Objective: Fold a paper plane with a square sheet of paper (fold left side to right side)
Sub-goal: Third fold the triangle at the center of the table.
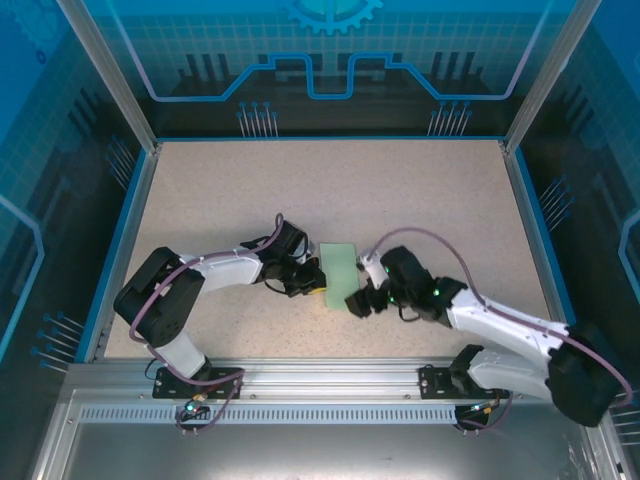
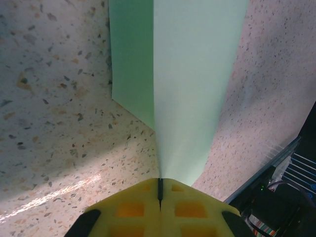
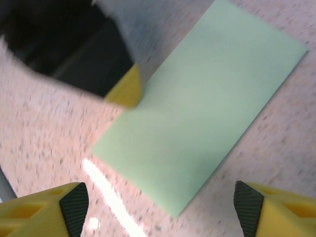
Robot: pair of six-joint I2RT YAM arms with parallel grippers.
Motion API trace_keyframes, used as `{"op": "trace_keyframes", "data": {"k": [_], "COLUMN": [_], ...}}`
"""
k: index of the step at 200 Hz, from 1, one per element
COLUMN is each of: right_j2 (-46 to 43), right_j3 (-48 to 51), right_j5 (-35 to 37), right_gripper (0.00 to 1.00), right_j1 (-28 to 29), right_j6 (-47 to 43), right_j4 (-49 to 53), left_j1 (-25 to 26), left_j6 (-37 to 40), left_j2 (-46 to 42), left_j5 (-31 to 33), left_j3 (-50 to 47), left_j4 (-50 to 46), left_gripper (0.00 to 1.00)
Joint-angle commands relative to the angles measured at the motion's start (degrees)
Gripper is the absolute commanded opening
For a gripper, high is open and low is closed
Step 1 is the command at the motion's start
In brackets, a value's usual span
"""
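The square sheet of paper (image 1: 338, 268) lies mid-table as a pale mint-green rectangle, doubled over on itself. My left gripper (image 1: 312, 281) is at its left edge. In the left wrist view the yellow jaws (image 2: 159, 190) are shut on a lighter layer of paper (image 2: 192, 74) that rises from the table into them, with a darker layer (image 2: 129, 54) lying flat beside it. My right gripper (image 1: 358, 300) hovers open over the sheet's near corner. In the right wrist view its fingers (image 3: 74, 202) stand wide apart with the paper (image 3: 197, 108) below them and the left gripper's yellow tip (image 3: 126, 90) at the paper's edge.
The speckled beige table (image 1: 420, 200) is ringed by a blue rim and metal frame posts (image 1: 105, 70). A metal rail (image 1: 320, 375) runs along the near edge by the arm bases.
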State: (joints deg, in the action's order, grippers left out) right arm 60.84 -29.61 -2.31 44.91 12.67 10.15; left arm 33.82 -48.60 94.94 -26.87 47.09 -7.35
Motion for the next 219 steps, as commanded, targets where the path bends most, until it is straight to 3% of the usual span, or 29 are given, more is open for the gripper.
{"op": "trace_keyframes", "data": {"k": [1,29,66,135,184,219], "right_j2": [-5.98,-5.63,5.5,22.45,23.03,21.4], "right_j3": [5.05,5.73,0.07,-7.49,-7.64,-7.48], "right_j5": [8.84,16.34,24.1,25.16,24.57,19.71], "right_gripper": [0.85,0.86,0.85,0.79,0.5,0.28], "right_j1": [7.12,14.65,21.16,21.86,19.02,16.43], "right_j6": [-1.19,-2.56,-7.42,-17.02,-16.59,-17.41], "right_j4": [-5.0,-5.32,-5.78,-11.5,-13.47,-12.29], "left_j1": [0.2,0.15,0.12,0.08,0.09,-0.29], "left_j6": [-1.07,-1.23,-1.69,-1.76,-1.25,-0.64], "left_j2": [-1.2,-1.11,-1.11,-0.23,-0.18,0.13], "left_j5": [-1.86,-2.1,-2.66,-3.45,-3.24,-3.03], "left_j3": [0.81,1.13,1.73,2.41,2.54,2.59], "left_j4": [-0.56,-1.08,-1.36,-1.3,-2.05,-2.55], "left_gripper": [0.03,0.03,0.04,0.04,0.04,0.06]}}
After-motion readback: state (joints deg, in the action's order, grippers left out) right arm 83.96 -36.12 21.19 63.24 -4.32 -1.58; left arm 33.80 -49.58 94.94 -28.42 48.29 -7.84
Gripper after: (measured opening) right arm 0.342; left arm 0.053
